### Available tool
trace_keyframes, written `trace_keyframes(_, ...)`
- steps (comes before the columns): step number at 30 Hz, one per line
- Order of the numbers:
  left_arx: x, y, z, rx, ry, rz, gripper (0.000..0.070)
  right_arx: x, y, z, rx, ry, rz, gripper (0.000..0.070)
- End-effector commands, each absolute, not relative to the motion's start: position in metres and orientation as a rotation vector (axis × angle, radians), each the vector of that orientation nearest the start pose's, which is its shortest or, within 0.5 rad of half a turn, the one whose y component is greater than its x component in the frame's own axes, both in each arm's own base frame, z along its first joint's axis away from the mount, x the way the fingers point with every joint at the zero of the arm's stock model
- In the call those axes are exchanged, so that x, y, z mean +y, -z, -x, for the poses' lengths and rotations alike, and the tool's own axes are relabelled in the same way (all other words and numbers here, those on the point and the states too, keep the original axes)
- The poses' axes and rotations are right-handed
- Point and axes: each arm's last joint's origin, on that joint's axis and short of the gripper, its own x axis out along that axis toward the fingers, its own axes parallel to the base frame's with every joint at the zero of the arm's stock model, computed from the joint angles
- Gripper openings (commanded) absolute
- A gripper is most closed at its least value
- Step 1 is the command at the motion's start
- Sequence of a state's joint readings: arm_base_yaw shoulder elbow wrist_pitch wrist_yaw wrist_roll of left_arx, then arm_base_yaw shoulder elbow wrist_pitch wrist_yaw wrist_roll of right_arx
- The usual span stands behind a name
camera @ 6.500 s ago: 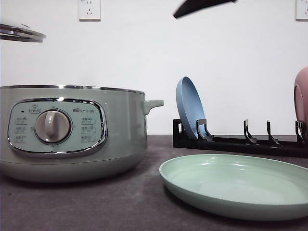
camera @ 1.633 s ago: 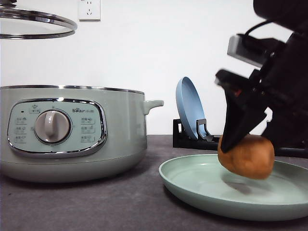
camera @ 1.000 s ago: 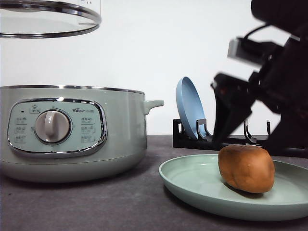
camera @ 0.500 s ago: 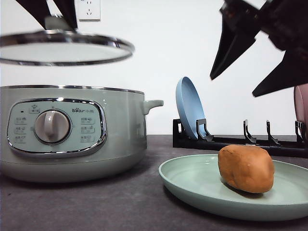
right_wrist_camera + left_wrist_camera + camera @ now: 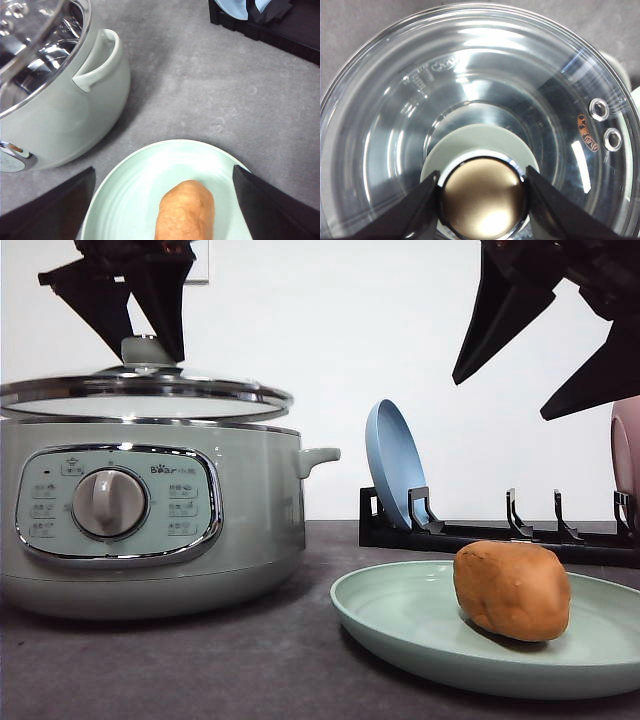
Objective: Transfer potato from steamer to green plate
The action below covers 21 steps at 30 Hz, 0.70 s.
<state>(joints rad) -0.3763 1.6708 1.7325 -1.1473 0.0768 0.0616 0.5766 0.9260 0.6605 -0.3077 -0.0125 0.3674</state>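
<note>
One potato (image 5: 512,590) on one green plate (image 5: 410,625).

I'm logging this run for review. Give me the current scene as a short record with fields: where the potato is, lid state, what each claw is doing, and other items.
potato: lying on the green plate, free of both claws
steamer: left of the plate, dial facing the camera
lid: at the steamer's rim; fully seated or not, cannot tell
left claw: shut on the lid knob
right claw: open, raised above the plate, holding nothing
rack: behind the plate, blue plate standing in it
pink plate: at the right edge
</note>
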Motion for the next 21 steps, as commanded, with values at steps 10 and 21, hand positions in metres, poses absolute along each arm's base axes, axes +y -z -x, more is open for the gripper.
trace_keyframes(10, -0.133, -0.344, -0.325, 1.081, 0.448, -0.223, 0.0001, 0.108, -0.260, -0.164, 0.638, -0.459, -0.174, 0.0553)
trace_keyframes(21, -0.143, -0.342, -0.321, 1.090, 0.475, -0.242, 0.0002, 0.108, -0.260, -0.164, 0.636, -0.437, -0.160, 0.0553)
